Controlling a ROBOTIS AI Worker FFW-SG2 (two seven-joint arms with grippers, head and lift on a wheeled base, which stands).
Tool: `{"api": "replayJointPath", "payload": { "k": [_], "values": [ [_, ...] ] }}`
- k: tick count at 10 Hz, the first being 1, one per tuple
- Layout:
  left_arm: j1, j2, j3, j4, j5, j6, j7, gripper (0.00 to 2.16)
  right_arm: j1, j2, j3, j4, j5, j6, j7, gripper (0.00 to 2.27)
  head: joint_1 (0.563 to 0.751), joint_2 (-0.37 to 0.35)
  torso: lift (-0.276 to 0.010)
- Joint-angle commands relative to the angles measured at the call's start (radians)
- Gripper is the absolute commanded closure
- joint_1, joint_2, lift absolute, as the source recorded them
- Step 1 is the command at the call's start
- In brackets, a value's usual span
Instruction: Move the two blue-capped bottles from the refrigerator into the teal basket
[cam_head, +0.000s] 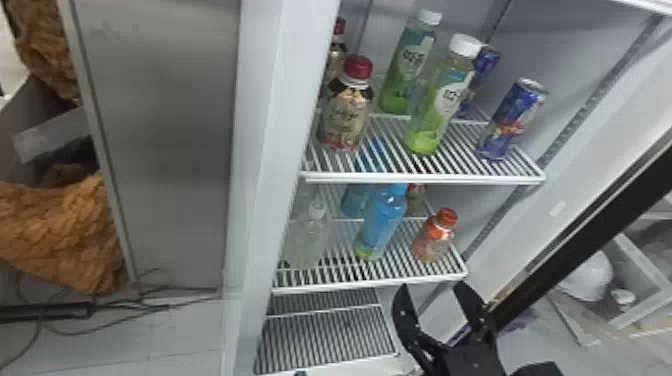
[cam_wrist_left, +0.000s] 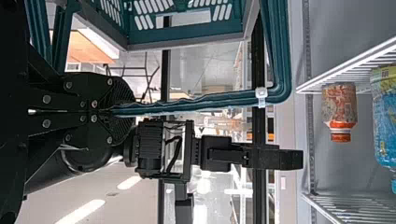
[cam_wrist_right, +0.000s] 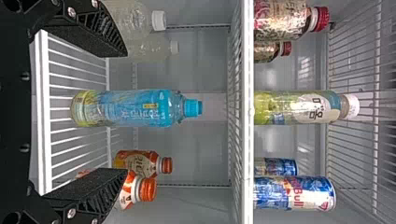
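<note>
While the right claw (cam_head: 431, 284) stands open and empty in front of the shelf (cam_head: 370, 282), its fingers spread left and right, the near blue bottle (cam_head: 382, 225) lies ahead of it on that middle shelf. The bottle is upright, its long axis crossing the spread of the fingers. In the right wrist view it sits between their two lines, beyond the tips and untouched, so I judge the next move a straight push deeper in, level, before closing. Sideways correction looks slight at most.

Just right of that path stands the orange-capped bottle (cam_head: 435, 235), which the right finger could knock; the clear bottle (cam_head: 309, 235) is to the left. Farther in, behind the near blue bottle, is the far blue bottle (cam_head: 356, 200), partly hidden by the upper shelf (cam_head: 425, 177), and likely the second pick.

The left claw (cam_wrist_left: 133, 112) is closed on the handle (cam_wrist_left: 205, 103) of the teal basket (cam_wrist_left: 187, 35), which hangs below it outside the refrigerator. The right claw is the nearer to both bottles. Both blue ones are on the shelf, so the task seems barely begun.
</note>
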Motion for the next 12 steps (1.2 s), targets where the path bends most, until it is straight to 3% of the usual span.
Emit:
{"api": "replayJointPath", "payload": {
  "k": [1, 7, 12],
  "values": [
    [0.000, 0.000, -0.002, 0.002, 0.000, -0.002, 0.000, 1.14, -0.006, 0.000, 0.000, 0.008, 0.002, -0.002, 0.000, 0.13, 0.695, -0.350, -0.140],
    [-0.005, 0.002, -0.002, 0.002, 0.002, -0.002, 0.000, 1.14, -0.041, -0.002, 0.000, 0.048, 0.008, -0.027, 0.000, 0.13, 0.695, -0.350, -0.140],
    [-0.005, 0.000, -0.002, 0.002, 0.006, -0.002, 0.001, 1.14, -0.124, -0.014, 0.014, 0.143, 0.023, -0.044, 0.000, 0.13, 0.695, -0.350, -0.140]
  ]
}}
